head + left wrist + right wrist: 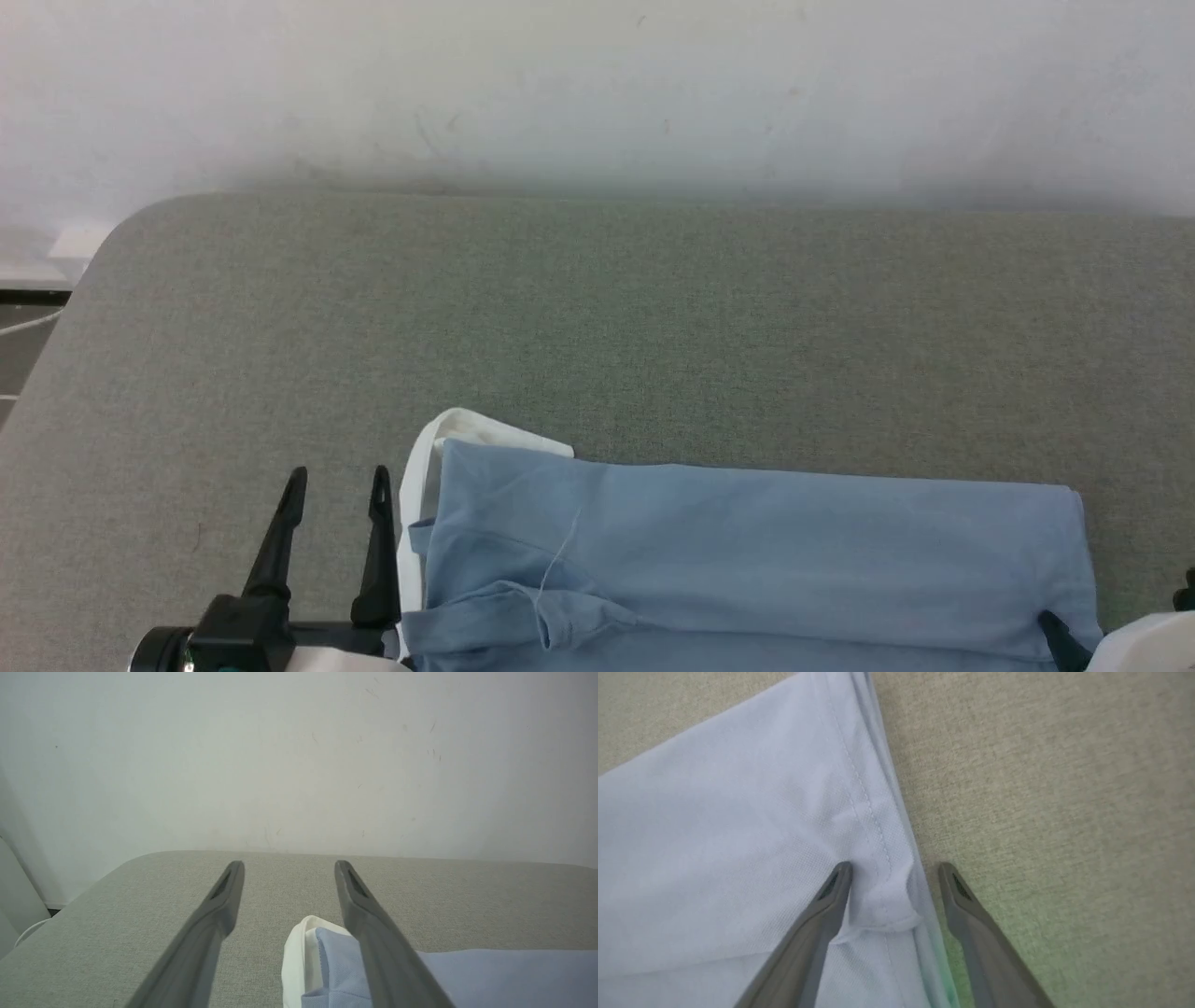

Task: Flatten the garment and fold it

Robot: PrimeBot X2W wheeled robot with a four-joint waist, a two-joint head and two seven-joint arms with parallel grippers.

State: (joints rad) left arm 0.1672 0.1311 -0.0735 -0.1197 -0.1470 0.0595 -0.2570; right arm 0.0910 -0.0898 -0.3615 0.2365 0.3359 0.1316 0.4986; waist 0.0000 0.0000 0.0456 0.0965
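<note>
The garment lies folded into a long light blue strip along the near edge of the table, its white collar at the left end. My left gripper stands open just left of the collar with nothing between its fingers; in the left wrist view the left gripper hovers beside the collar. My right gripper is at the strip's right end. In the right wrist view the right gripper is open, its jaws either side of the garment's stitched hem edge, where a small pucker of cloth sits.
The grey-green padded table stretches wide beyond the garment, up to a white wall. Its rounded left corner drops off to the floor, where a white cable runs.
</note>
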